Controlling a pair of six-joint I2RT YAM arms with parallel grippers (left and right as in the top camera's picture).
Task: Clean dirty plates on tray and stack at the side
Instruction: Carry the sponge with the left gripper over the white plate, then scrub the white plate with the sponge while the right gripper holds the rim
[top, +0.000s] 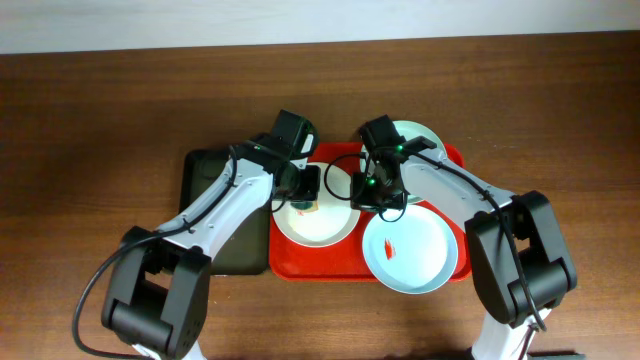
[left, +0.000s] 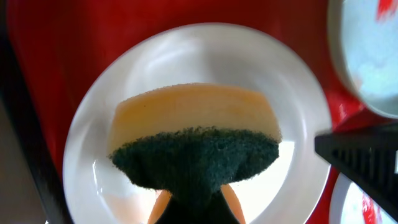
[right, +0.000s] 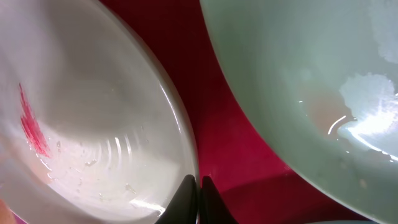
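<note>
Overhead
- tray (top: 290, 262): red, carrying all three plates; a dark tray (top: 205, 190) lies against its left edge.
- white plate (top: 318, 225): on the tray's left half.
- front mint plate (top: 415, 255): on the tray's near right corner, with a red smear (top: 390, 247) on its face.
- back mint plate (top: 425, 133): at the tray's far right corner, partly hidden by the right arm.
- left gripper (top: 303, 195): over the white plate, grasping a sponge (top: 302, 206).
- right gripper (top: 372, 197): near the tray's middle, at the front mint plate's rim.

Left wrist
- claw: clenched on the sponge's dark green scouring side, which bunches where it is squeezed.
- sponge: its yellow body spreads over the white plate's centre; whether it touches the plate cannot be told.
- surroundings: red tray floor all round the plate, and a mint plate with a red mark in the upper right corner.

Right wrist
- claw: fingers drawn almost together, with only a sliver between the tips.
- grip: the front mint plate's rim runs into that sliver, pinched there.
- front mint plate: shows a red streak at the left.
- other mint plate: just beside it, with a strip of tray between.
</note>
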